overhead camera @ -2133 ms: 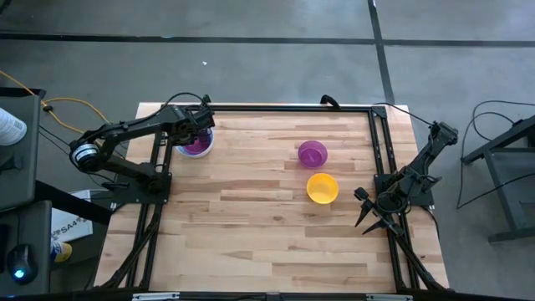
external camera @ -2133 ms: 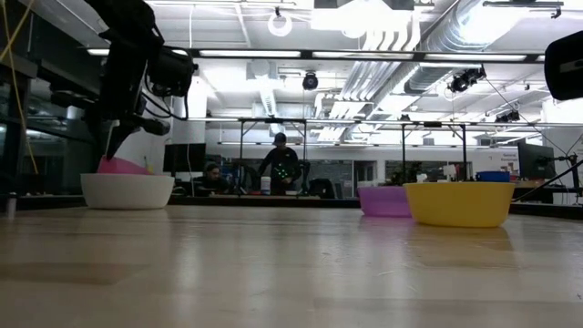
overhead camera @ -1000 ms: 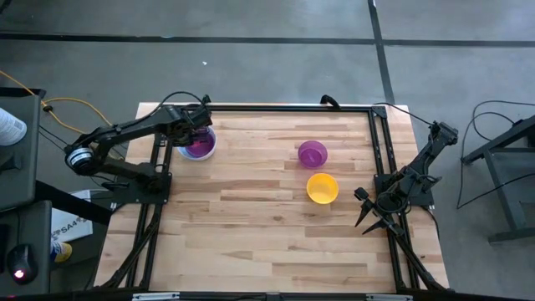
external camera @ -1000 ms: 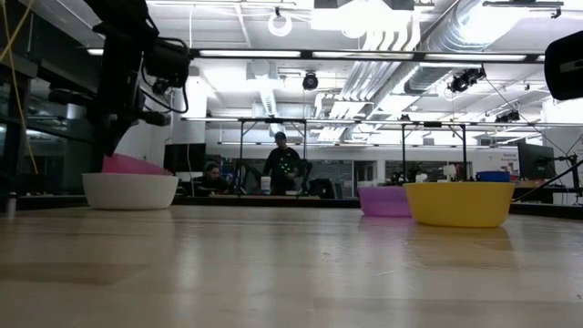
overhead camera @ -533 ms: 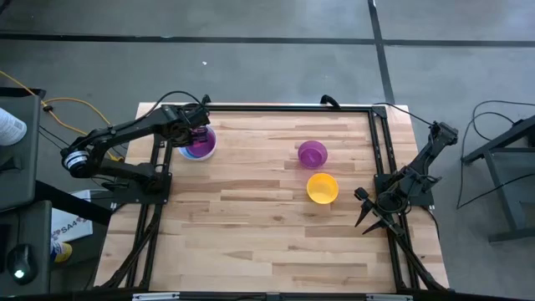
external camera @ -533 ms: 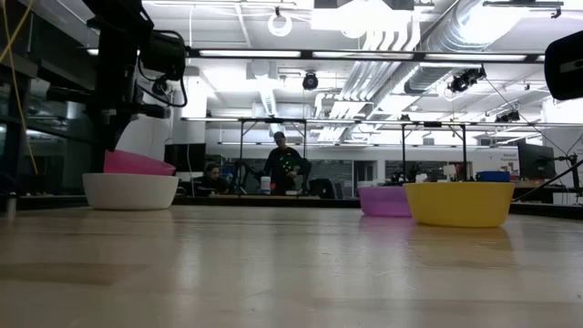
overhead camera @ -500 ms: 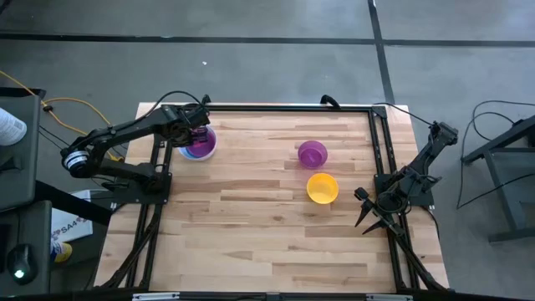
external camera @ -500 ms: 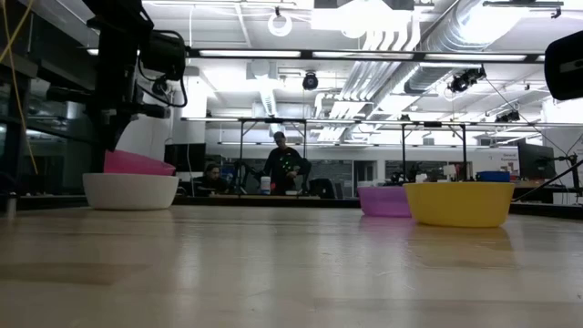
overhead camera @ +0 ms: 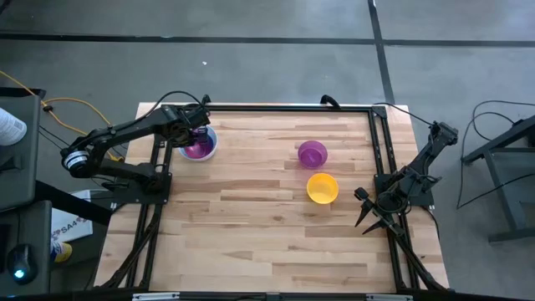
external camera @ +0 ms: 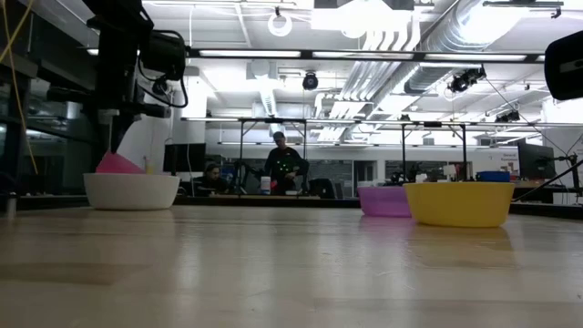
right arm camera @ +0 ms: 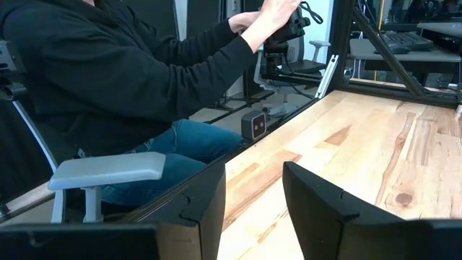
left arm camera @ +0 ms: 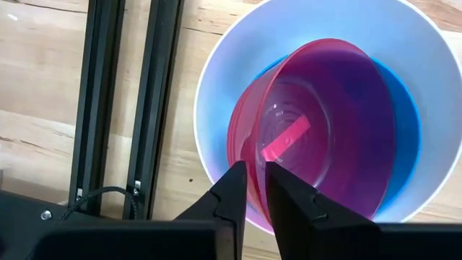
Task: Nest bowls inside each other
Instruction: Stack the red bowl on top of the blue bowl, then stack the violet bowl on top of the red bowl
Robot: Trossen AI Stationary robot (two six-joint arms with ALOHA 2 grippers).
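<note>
At the table's far left stands a white bowl (overhead camera: 209,142) (left arm camera: 216,94) with a blue bowl (left arm camera: 408,137) nested in it. A red bowl (left arm camera: 325,123) (external camera: 117,165) lies tilted inside the blue one. My left gripper (left arm camera: 256,173) (overhead camera: 192,132) hangs over this stack, pointing steeply down, its fingers a little apart. A purple bowl (overhead camera: 312,154) and a yellow bowl (overhead camera: 322,187) stand on their bases at the middle right. My right gripper (right arm camera: 253,195) (overhead camera: 365,211) waits open and level at the right edge. My left gripper comes from above with one finger (left arm camera: 231,191) outside and one finger (left arm camera: 289,191) inside the red bowl's rim (left arm camera: 250,155). A narrow gap shows between the fingertips. I cannot tell whether either finger touches the rim. The bowl rests tilted in the blue bowl.
Black frame rails (left arm camera: 123,108) run along the table's left edge beside the stack. The near half of the wooden table (overhead camera: 267,242) holds nothing. A seated person (right arm camera: 108,72) shows beyond the table in the right wrist view, and people stand far behind it (external camera: 281,169).
The red bowl has sunk lower into the white bowl. Half a second ago it lay tilted with a wide stretch of rim showing above the white bowl. Now only a small part sticks up at the left.
</note>
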